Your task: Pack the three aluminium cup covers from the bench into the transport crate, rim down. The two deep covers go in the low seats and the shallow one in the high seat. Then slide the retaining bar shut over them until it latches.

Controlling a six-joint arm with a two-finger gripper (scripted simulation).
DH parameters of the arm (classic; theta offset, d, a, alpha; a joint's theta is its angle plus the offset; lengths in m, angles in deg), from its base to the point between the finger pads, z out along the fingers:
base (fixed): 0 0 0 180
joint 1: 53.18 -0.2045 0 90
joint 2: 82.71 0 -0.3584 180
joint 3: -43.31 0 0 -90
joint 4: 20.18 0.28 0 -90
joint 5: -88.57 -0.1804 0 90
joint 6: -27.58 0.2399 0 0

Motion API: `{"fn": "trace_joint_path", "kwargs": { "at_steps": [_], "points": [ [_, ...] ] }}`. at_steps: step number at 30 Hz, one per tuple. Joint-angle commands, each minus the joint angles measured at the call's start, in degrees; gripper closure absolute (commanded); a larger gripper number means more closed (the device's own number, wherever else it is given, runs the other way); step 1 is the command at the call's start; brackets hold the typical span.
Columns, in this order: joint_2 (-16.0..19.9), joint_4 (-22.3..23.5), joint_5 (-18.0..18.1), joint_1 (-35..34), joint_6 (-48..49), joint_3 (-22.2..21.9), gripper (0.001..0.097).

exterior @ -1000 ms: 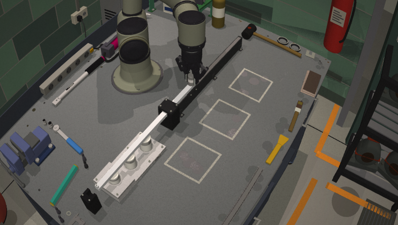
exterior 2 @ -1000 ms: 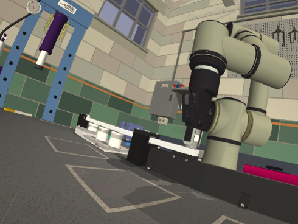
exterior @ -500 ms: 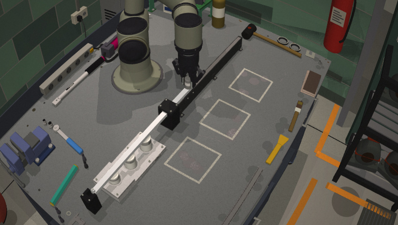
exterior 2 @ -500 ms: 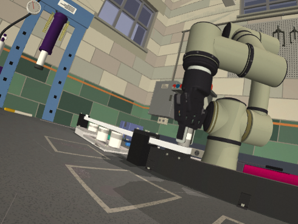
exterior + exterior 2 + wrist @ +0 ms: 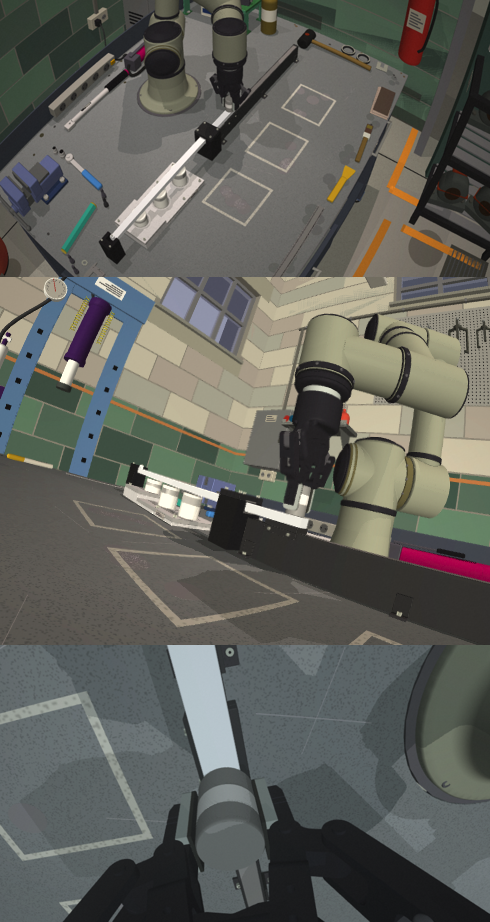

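Note:
The three aluminium cup covers [image 5: 161, 198] sit in the white transport crate [image 5: 161, 206] and are partly hidden under the white retaining bar [image 5: 161, 183]. The bar runs from the black guide block [image 5: 208, 137] across the crate to the black latch block [image 5: 111, 246]. Its tip sits in the latch block. My gripper [image 5: 225, 816] is closed on the grey cylindrical knob [image 5: 227, 816] at the bar's rear end, a finger on each side of it. The knob [image 5: 228, 103] stands over the long black rail [image 5: 264, 80].
The crate lies at the bench's near left. Three taped squares [image 5: 276, 146] lie right of the rail. A blue vice [image 5: 32, 182], ratchet [image 5: 84, 171] and green bar [image 5: 79, 227] lie left of the crate. A yellow scraper [image 5: 340, 183] lies right. My arm's base [image 5: 168, 85] stands behind.

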Motion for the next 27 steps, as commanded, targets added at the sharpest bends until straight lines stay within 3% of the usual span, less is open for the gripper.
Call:
{"fn": "trace_joint_path", "kwargs": {
  "at_steps": [1, 27],
  "points": [
    [0.0, 0.0, 0.0, 0.1, -0.1, 0.0, 0.0901],
    [0.0, 0.0, 0.0, 1.0, -1.0, 0.0, 0.0901]
  ]
}}
